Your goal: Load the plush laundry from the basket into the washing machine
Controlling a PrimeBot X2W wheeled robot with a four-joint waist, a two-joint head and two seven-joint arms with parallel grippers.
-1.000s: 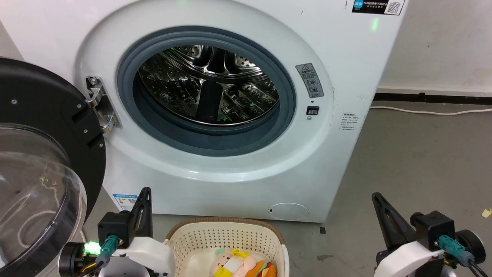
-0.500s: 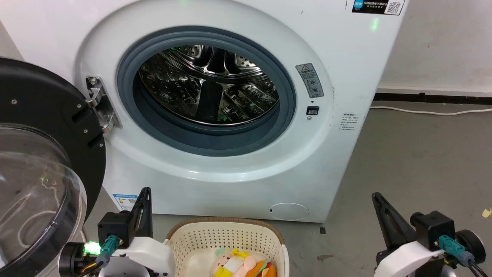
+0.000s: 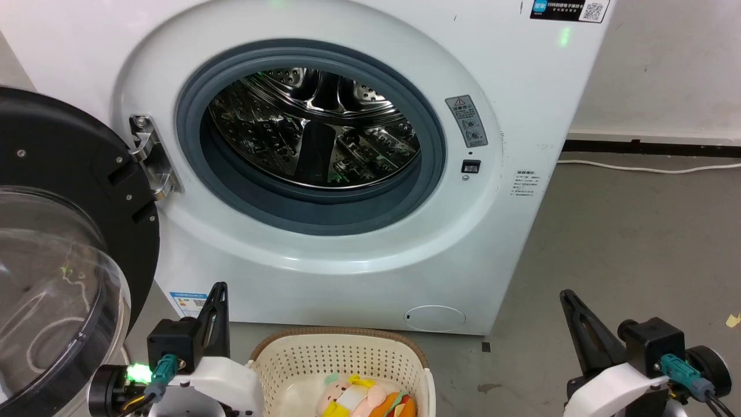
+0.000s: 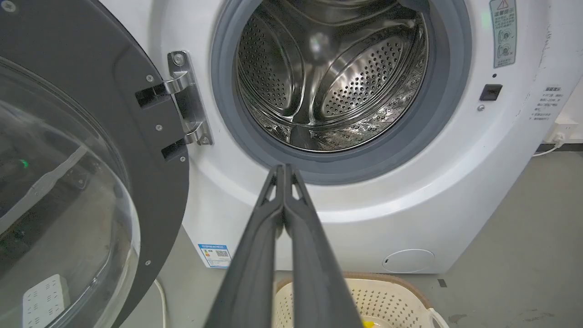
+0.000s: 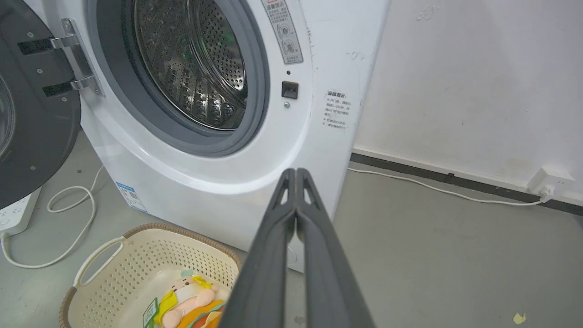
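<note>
Nearest me, my left gripper [image 3: 219, 292] and right gripper [image 3: 566, 298] sat low, one each side of the basket. Both had their long dark fingers pressed tip to tip w/ nothing btwn them. Just ahead on the grey floor [image 3: 637, 243] stood the oval cream perforated plastic basket [image 3: 338, 334] w/ brown woven-look rim. At its near end lay the pink-peach plush doll [image 3: 346, 397] w/ yellow parts. Touching it on the right was the orange burger plush [image 3: 395, 406] w/ green & red layers. Beyond the basket, the big white front-loading washing machine [image 3: 521, 87] had its black-rimmed clear glass door [image 3: 55, 243] swung wide to the left. The shiny steel drum [image 3: 312, 133] inside the grey rubber gasket [image 3: 194, 168] looked empty. By my read nothing was loaded yet: both toys were left to pick & carry in, so the task was at its very start.

Writing, near to far:
- green tag [image 5: 149, 313] on the doll
- blue sticker [image 3: 190, 302] w/ QR code, low left on the washer front
- small text block [image 3: 525, 182], right of the opening
- grey sticker [image 3: 466, 121] w/ red warning triangle, above that
- dark label [image 3: 570, 10] w/ QR code, top right

All print was too small to read.
</note>
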